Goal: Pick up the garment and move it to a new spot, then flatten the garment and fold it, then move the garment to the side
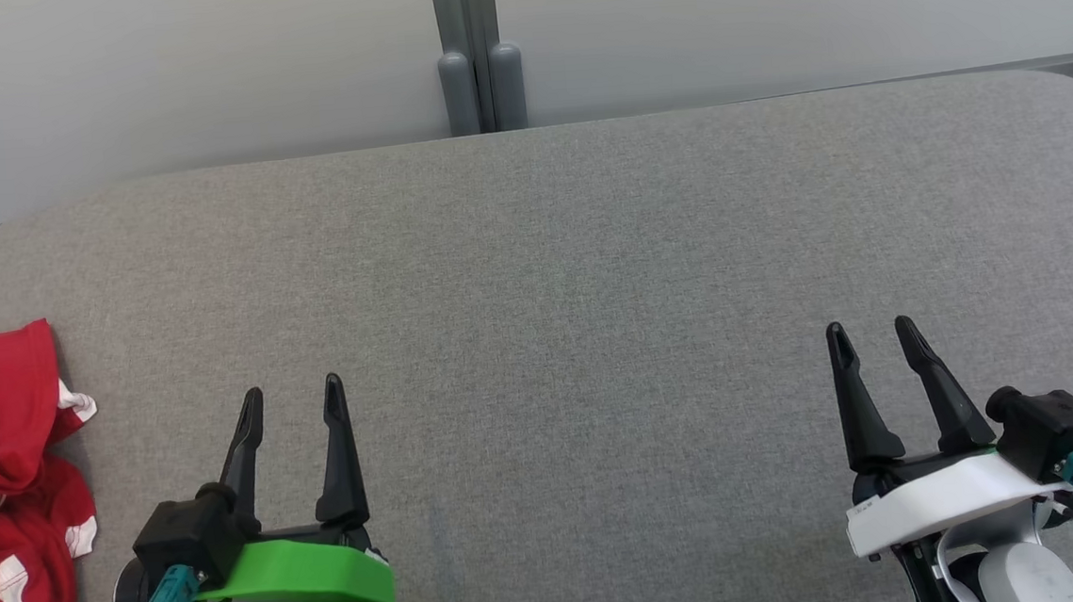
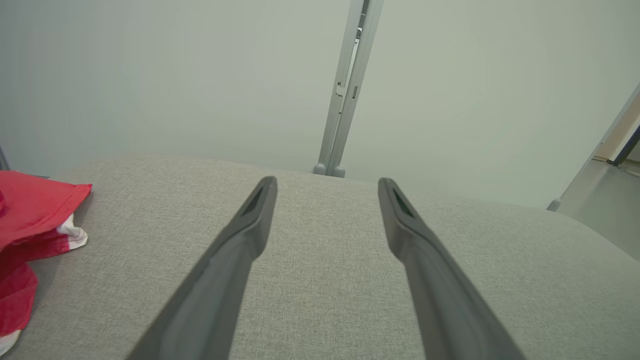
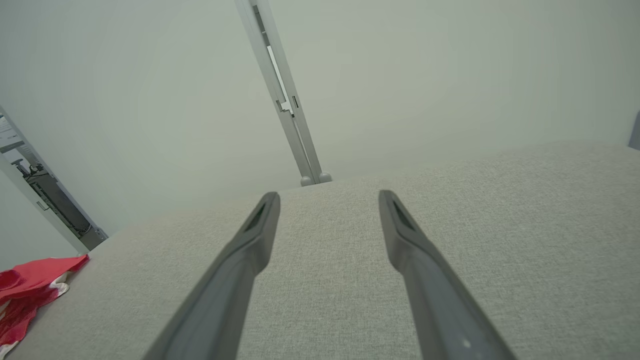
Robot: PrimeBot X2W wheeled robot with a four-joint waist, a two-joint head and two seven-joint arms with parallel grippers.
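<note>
In the head view, the crumpled red and white garment (image 1: 11,489) lay at the left edge of the grey fabric-covered table (image 1: 591,269), toward its front left corner. The left pincer (image 1: 293,394) was over the front edge near the garment but apart from it, spread and holding nothing. The right pincer (image 1: 871,327), also spread and empty, was well apart toward the front right. In the left wrist view, the garment (image 2: 35,215) sat left of the spread fingers (image 2: 250,225). In the right wrist view, the garment (image 3: 30,290) lay far off at the table's left edge.
</note>
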